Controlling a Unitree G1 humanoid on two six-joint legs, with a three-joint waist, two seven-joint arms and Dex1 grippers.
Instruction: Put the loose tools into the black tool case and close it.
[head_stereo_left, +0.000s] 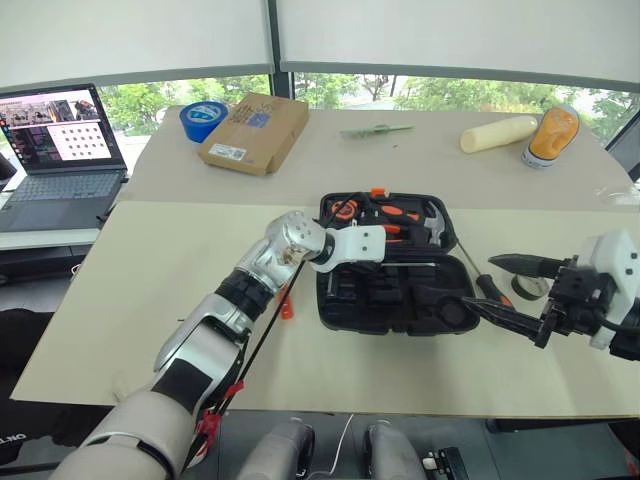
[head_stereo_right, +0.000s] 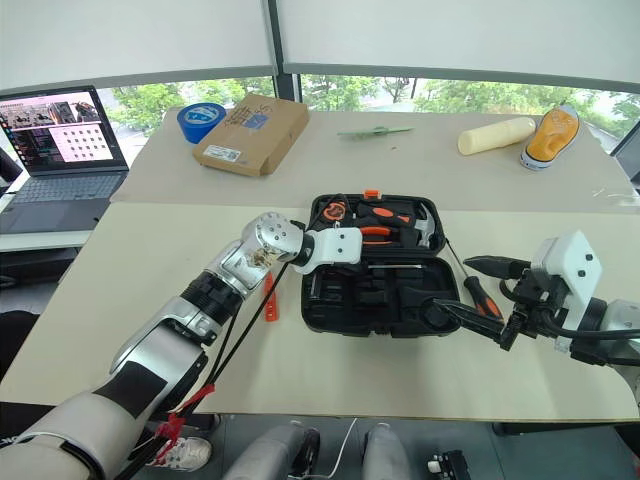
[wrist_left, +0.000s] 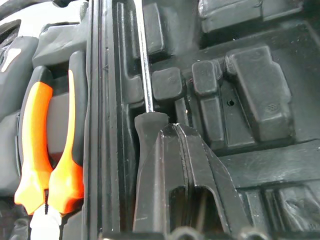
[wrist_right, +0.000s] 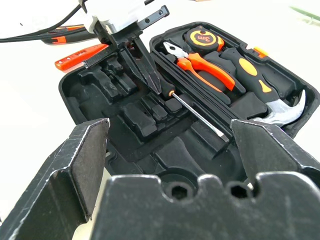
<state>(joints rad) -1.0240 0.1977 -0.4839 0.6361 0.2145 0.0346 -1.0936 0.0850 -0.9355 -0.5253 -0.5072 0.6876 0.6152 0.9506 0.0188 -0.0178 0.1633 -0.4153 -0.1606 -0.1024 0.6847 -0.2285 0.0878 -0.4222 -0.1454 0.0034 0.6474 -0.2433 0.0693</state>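
Note:
The black tool case lies open mid-table. Its lid half holds orange-handled pliers, a hammer and a tape measure. My left gripper reaches into the case from the left and is shut. Its tips rest beside the black handle of a screwdriver that lies in the case along the hinge. My right gripper hovers open at the case's right edge. A black-and-orange screwdriver and a small grey tape roll lie on the table under it. An orange utility knife lies left of the case.
Along the back of the table are a brown cardboard box, a blue tape roll, a thin green item, a cream cylinder and an orange-and-white object. A laptop stands at the far left.

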